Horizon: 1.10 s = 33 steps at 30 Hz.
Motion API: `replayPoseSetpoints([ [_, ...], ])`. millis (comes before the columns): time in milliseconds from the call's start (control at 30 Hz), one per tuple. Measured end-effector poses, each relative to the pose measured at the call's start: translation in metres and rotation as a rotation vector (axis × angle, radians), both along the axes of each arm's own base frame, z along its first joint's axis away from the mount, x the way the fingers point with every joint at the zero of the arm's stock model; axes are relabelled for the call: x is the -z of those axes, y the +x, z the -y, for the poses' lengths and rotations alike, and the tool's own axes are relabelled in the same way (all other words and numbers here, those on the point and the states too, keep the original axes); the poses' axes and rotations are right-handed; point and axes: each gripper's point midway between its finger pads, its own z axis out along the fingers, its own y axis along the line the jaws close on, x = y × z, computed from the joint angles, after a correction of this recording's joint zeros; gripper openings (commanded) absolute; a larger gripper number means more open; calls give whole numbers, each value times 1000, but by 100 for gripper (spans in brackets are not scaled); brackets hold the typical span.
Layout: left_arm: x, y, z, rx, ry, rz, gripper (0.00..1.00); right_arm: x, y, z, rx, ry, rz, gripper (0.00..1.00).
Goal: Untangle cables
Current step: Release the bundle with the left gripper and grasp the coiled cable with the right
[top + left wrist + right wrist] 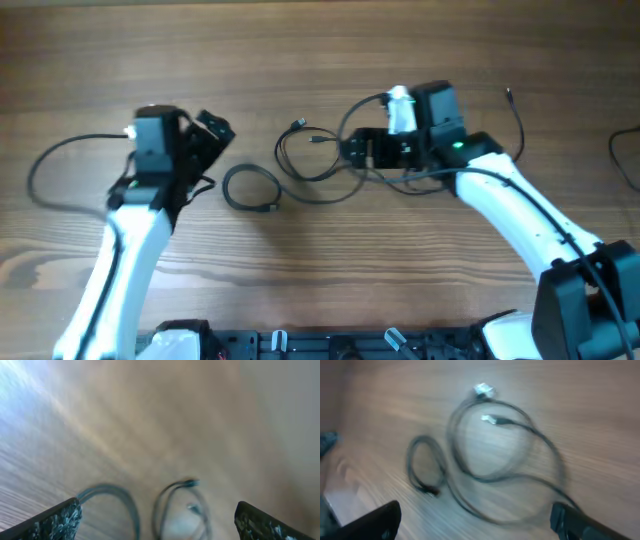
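Two groups of thin black cables lie on the wooden table between my arms. A small coil [228, 190] lies on the left. To its right lies a wider set of overlapping loops [320, 198] with two plug tips [299, 124]. My left gripper [215, 135] is open, up and to the left of the small coil, holding nothing. The left wrist view shows the coil [131, 502] and a loop [160, 500] blurred ahead of the gripper [157, 525]. My right gripper [352, 150] is open over the right part of the loops [452, 442], with the coil [410, 462] farther off.
A separate thin black cord [517, 118] runs beside my right arm, and another curve [618, 150] shows at the right edge. Thicker arm wiring [60, 150] loops out to the left of the left arm. The table's front rail [330, 345] runs along the bottom.
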Motion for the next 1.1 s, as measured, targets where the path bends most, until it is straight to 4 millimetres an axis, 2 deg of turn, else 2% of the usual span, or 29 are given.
replayPoseSetpoints([
  [33, -14, -4, -5, -10, 10, 36, 100, -2, 0, -4, -13, 3, 13, 87],
  [67, -24, -11, -11, -24, 19, 57, 100, -10, -5, -30, -85, 18, 88, 86],
  [133, -35, -26, -21, -57, 45, 64, 100, -13, -11, -60, -148, 12, 165, 81],
  [200, -41, -40, -33, -106, 73, 59, 100, -5, -17, -83, -206, -10, 218, 75],
  [267, -55, -56, -53, -192, 110, 86, 100, 9, -22, -104, -260, -40, 263, 70],
  [333, -75, -74, -73, -279, 143, 146, 100, 26, -25, -120, -298, -62, 294, 68],
  [400, -88, -92, -83, -334, 160, 182, 100, 38, -22, -130, -313, -67, 320, 68],
  [467, -93, -113, -89, -375, 170, 190, 100, 54, -20, -138, -325, -76, 335, 67],
  [533, -90, -129, -89, -390, 176, 163, 100, 72, -20, -144, -336, -87, 335, 66],
  [700, -68, -147, -86, -383, 175, 47, 100, 104, -37, -156, -384, -124, 310, 65],
  [833, -67, -148, -86, -383, 175, 44, 100, 116, -39, -161, -378, -185, 352, 41],
  [900, -67, -148, -85, -383, 174, 42, 100, 118, -34, -161, -351, -219, 382, 36],
  [1000, -66, -147, -83, -371, 163, 42, 100, 121, -25, -156, -307, -276, 431, 4],
  [1100, -66, -147, -80, -358, 150, 40, 100, 122, -18, -154, -287, -311, 437, 4],
])
